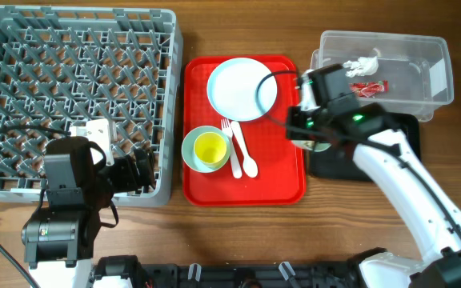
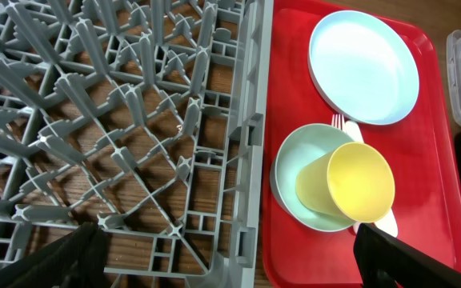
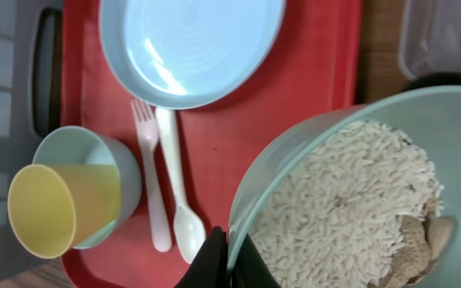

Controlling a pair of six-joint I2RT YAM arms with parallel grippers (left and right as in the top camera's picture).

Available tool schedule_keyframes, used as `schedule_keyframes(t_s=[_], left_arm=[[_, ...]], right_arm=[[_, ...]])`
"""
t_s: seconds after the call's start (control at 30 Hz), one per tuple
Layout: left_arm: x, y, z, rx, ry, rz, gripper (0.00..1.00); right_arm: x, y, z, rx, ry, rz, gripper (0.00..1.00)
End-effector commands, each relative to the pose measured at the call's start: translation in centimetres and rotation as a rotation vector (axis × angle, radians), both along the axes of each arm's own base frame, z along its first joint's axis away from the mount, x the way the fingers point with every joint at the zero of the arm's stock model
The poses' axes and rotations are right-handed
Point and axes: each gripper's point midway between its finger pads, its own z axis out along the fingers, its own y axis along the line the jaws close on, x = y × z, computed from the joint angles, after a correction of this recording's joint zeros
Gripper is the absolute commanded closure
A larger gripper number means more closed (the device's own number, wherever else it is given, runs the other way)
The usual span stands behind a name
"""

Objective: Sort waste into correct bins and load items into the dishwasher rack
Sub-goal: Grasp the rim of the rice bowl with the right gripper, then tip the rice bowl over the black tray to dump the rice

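Right gripper (image 3: 229, 254) clamped on rim of bowl (image 3: 294, 152) holding crumbs (image 3: 342, 200), at red tray's (image 3: 310, 80) right edge. Left gripper (image 1: 140, 171) spread wide over rack's (image 1: 78, 16) near-right corner.

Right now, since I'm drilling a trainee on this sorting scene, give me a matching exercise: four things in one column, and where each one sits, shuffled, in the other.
Things
1. yellow cup
2. red wrapper
3. rice crumbs
4. pale-blue plate

Places
A. in the clear tub
B. straight on the red tray
C. in the held bowl, its rim pinched by the right claw
D. inside the other bowl, which stands on that tray

Pairs: 1-D, 2-A, 3-C, 4-B
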Motion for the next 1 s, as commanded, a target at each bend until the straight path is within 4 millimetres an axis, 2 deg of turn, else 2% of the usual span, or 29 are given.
schedule_keyframes(t_s=[0.0, 0.2, 0.43, 0.53, 0.67, 0.87, 0.97], left_arm=[[0.2, -0.2, 1.0, -0.014, -0.025, -0.003, 0.00], [0.2, -0.2, 1.0, -0.014, -0.025, -0.003, 0.00], [0.2, -0.2, 1.0, -0.014, -0.024, -0.003, 0.00], [0.2, -0.2, 1.0, -0.014, -0.024, -0.003, 0.00], [0.2, -0.2, 1.0, -0.014, -0.024, -0.003, 0.00], [0.2, -0.2, 0.9, -0.014, -0.023, -0.003, 0.00], [0.2, -0.2, 0.9, -0.014, -0.023, -0.003, 0.00]], right_arm=[[-0.1, -0.7, 0.4, 0.159, 0.039, 0.019, 0.96], [0.2, -4.0, -0.6, 0.339, 0.080, -0.045, 0.96], [-0.1, -5.4, -1.3, 0.624, 0.110, -0.041, 0.96], [0.0, -5.7, -1.1, 0.741, 0.111, -0.035, 0.96], [0.4, -6.1, 0.1, 0.889, 0.083, -0.008, 0.96], [1.0, -8.0, -0.1, 0.946, 0.106, -0.099, 0.96], [1.5, -9.3, 0.5, 0.986, 0.083, -0.132, 0.96]])
